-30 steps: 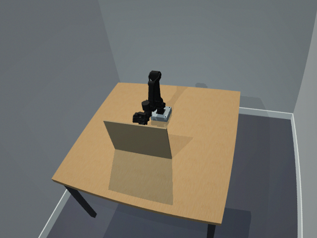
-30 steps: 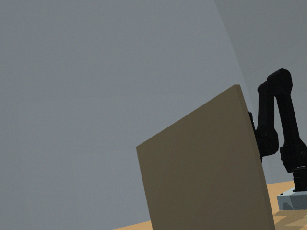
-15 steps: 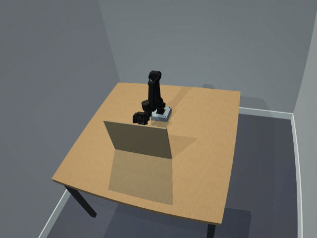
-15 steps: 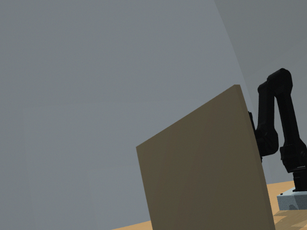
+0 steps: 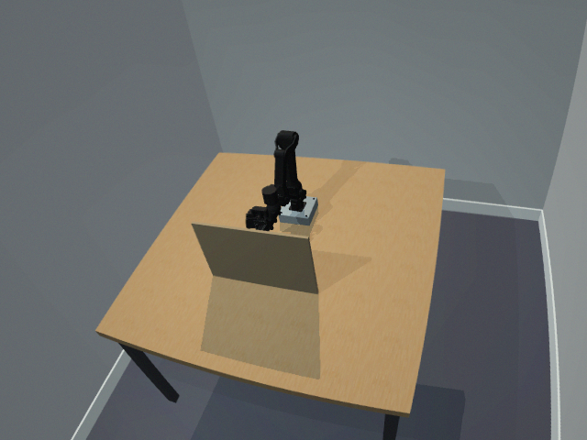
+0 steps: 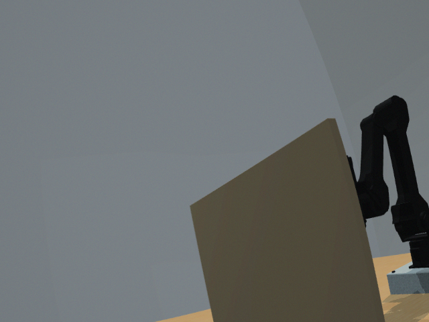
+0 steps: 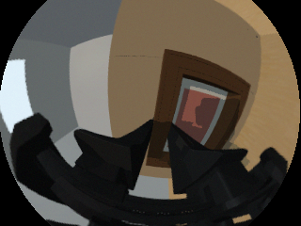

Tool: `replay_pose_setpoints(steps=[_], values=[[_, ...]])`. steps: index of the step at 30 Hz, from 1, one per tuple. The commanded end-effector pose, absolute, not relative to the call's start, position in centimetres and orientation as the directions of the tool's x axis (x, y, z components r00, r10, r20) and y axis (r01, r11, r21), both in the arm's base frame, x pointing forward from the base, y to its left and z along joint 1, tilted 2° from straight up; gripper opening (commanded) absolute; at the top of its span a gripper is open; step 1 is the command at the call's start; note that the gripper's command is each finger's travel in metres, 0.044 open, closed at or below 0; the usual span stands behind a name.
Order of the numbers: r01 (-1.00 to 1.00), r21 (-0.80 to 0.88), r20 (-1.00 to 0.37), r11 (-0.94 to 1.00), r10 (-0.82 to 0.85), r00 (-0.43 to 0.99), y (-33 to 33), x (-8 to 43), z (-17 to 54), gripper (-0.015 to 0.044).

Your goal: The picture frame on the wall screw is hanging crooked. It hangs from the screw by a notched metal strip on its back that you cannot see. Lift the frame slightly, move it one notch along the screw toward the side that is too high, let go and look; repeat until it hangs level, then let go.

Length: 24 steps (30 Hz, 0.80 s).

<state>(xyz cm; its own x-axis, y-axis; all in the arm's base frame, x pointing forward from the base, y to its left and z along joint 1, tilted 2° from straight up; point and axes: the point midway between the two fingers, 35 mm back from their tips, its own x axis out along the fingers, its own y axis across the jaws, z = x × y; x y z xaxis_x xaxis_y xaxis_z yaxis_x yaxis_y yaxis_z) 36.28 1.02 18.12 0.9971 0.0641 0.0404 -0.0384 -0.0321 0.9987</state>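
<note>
"What is in the gripper (image 7: 161, 123)?"

"A brown picture frame (image 7: 164, 89), its left side clamped between two dark, tapering fingers. It hangs against the tan upright panel (image 5: 258, 258) (image 6: 280, 229) (image 7: 136, 28), tilted in the wrist view, its top edge sloping down toward four o'clock."

"And the materials?"

"The frame looks like dark wood, a four-sided border around a pale mat and a reddish picture crossed by a dark shadow. The panel is flat, smooth and straight-edged; the table (image 5: 379, 307) (image 6: 187, 315) has fine, light wood grain."

"Which view shows what?"

"Only the wrist camera shows the frame. The top and exterior views show the panel's plain reverse, with the black arm (image 5: 281, 170) (image 6: 372, 152) beyond it, at twelve o'clock from above and three o'clock from outside. Both reveal its blue-gray base (image 5: 310, 215) (image 6: 401, 284)."
</note>
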Motion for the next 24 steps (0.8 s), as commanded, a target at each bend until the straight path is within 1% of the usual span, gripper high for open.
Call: replay_pose_setpoints(steps=[1, 9, 14, 24], values=[[-0.038, 0.999, 0.04, -0.03, 0.064, 0.997, 1.0, 36.3, 18.1, 0.0053], [-0.038, 0.999, 0.04, -0.03, 0.064, 0.997, 1.0, 36.3, 18.1, 0.026], [-0.039, 0.999, 0.04, -0.018, 0.064, 0.997, 1.0, 35.8, 18.3, 0.026], [-0.044, 0.986, 0.034, 0.163, 0.066, 0.997, 0.4, 28.9, 18.4, 0.026]])
